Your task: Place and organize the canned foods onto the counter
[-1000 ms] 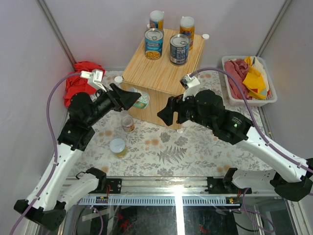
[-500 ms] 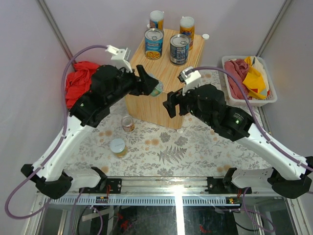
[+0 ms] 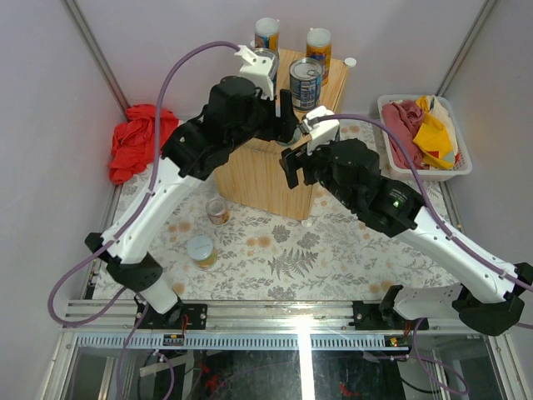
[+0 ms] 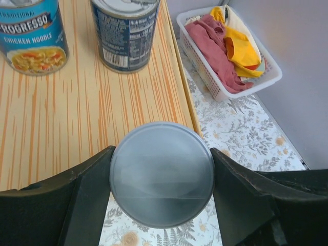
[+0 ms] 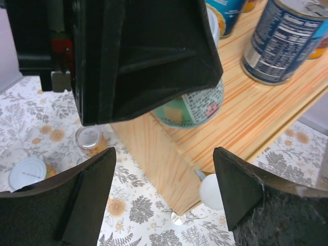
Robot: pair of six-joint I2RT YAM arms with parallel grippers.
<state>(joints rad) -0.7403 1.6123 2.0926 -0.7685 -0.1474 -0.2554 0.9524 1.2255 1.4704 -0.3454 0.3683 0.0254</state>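
Observation:
My left gripper (image 4: 161, 174) is shut on a short green-labelled can (image 4: 161, 177), silver lid facing the wrist camera, at the front right edge of the wooden counter (image 4: 77, 113). The right wrist view shows the can (image 5: 192, 107) low over the counter (image 5: 246, 123); I cannot tell if it touches. In the top view the left gripper (image 3: 283, 115) hides it. Two wide blue cans (image 4: 33, 36) (image 4: 125, 33) and two tall orange-blue cans (image 3: 266, 33) (image 3: 318, 46) stand on the counter. Two short cans (image 3: 218, 210) (image 3: 201, 250) stand on the table. My right gripper (image 3: 289, 171) is open and empty beside the counter.
A white basket of cloths (image 3: 423, 137) stands at the right. A red cloth (image 3: 137, 137) lies at the left by the wall. A white round cap (image 5: 211, 192) sticks out at the counter's lower corner between my right fingers. Grey walls close in on three sides.
My left arm has carried the green can from beside the counter's front up and right over its top. My right gripper has edged up towards the counter, still open.

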